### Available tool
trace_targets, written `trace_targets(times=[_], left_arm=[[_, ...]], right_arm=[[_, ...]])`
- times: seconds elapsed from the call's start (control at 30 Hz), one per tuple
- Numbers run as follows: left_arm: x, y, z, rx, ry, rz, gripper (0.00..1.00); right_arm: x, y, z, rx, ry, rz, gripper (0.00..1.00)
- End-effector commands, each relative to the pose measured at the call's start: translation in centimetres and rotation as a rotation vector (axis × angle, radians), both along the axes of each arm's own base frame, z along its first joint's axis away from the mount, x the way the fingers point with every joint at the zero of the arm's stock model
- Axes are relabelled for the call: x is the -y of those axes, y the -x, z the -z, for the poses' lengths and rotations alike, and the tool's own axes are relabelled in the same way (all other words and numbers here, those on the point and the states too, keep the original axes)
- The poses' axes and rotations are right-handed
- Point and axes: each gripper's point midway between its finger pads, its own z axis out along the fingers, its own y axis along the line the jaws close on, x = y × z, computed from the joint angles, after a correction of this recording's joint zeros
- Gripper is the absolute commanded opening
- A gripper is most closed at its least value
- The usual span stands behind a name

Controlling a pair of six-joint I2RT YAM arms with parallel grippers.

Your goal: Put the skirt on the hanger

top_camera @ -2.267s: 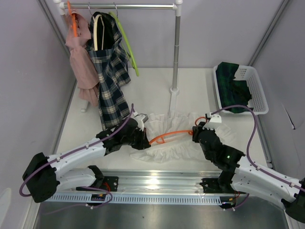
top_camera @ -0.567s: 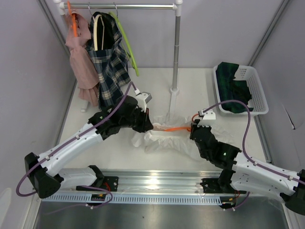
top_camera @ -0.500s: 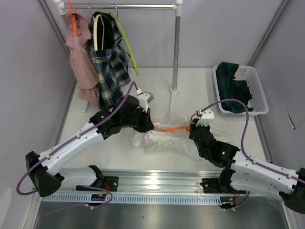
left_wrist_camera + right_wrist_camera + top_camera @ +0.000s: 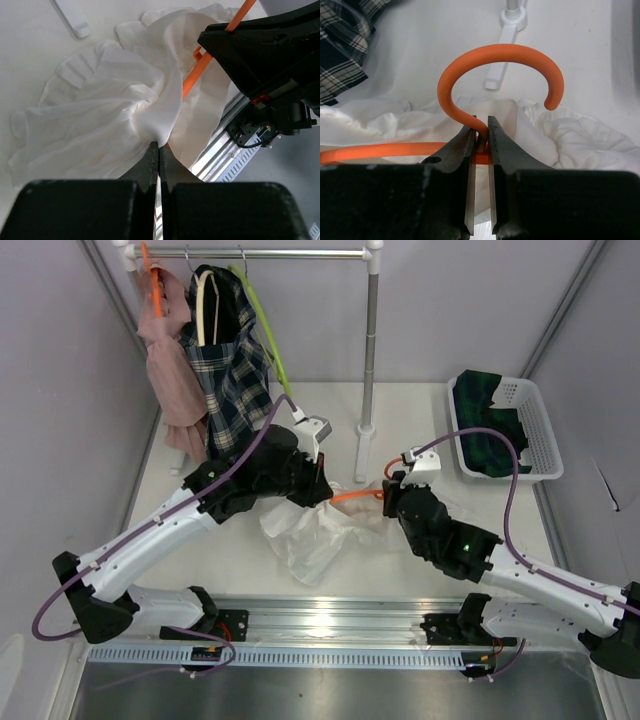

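Note:
The white skirt [image 4: 315,538] hangs bunched above the table's middle, held up between both arms. My left gripper [image 4: 322,490] is shut on a fold of the skirt [image 4: 125,100], pinched at the fingertips [image 4: 159,146]. The orange hanger [image 4: 362,496] runs through the cloth between the arms. My right gripper [image 4: 392,495] is shut on the neck of the hanger [image 4: 490,80], just below its hook. In the right wrist view [image 4: 481,137] the hanger's bar [image 4: 380,152] runs left over the white skirt [image 4: 580,140]. The orange bar also shows in the left wrist view [image 4: 210,57].
A clothes rail [image 4: 260,253] at the back carries a pink garment [image 4: 170,370], a plaid skirt [image 4: 235,390] and a green hanger [image 4: 265,330]. Its post [image 4: 370,350] stands just behind the grippers. A white basket [image 4: 540,420] with dark cloth sits at the right.
Both grippers have risen and moved toward the rail post. The skirt, spread flat on the table 2.3 s ago, now hangs lifted and bunched from the left gripper with the hanger.

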Motion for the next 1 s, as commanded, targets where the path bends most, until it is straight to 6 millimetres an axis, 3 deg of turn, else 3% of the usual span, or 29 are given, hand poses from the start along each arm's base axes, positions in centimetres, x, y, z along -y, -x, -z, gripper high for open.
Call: trace_targets(times=[0.0, 0.1, 0.3, 0.57, 0.67, 0.73, 0.9, 0.97], left_arm=[[0.7, -0.2, -1.8, 0.049, 0.012, 0.021, 0.0], [0.8, -0.2, -1.9, 0.054, 0.008, 0.02, 0.0], [0.7, -0.4, -1.2, 0.055, -0.02, 0.014, 0.0], [0.6, -0.1, -1.3, 0.069, -0.023, 0.031, 0.04], [0.9, 0.0, -0.8, 0.066, -0.027, 0.033, 0.1], [0.7, 0.0, -0.4, 0.065, -0.032, 0.029, 0.2], [0.3, 0.4, -2.0, 0.127, -0.003, 0.064, 0.46], [0.2, 0.5, -3.0, 0.163, 0.013, 0.083, 0.5]], right_arm=[[-2.2, 0.1, -4.7, 0.058, -0.124, -0.067, 0.0], [-2.6, 0.2, -5.8, 0.071, -0.147, -0.091, 0.0], [-4.8, 0.6, -3.8, 0.013, -0.123, -0.143, 0.0], [-4.8, 1.6, -6.0, 0.055, -0.157, -0.171, 0.0], [-6.0, 1.9, -6.1, 0.035, -0.164, -0.205, 0.0], [-6.5, 2.6, -6.9, 0.046, -0.174, -0.228, 0.0], [-5.4, 3.0, -9.3, 0.086, -0.202, -0.222, 0.0], [-4.9, 3.1, -9.5, 0.086, -0.186, -0.219, 0.0]])
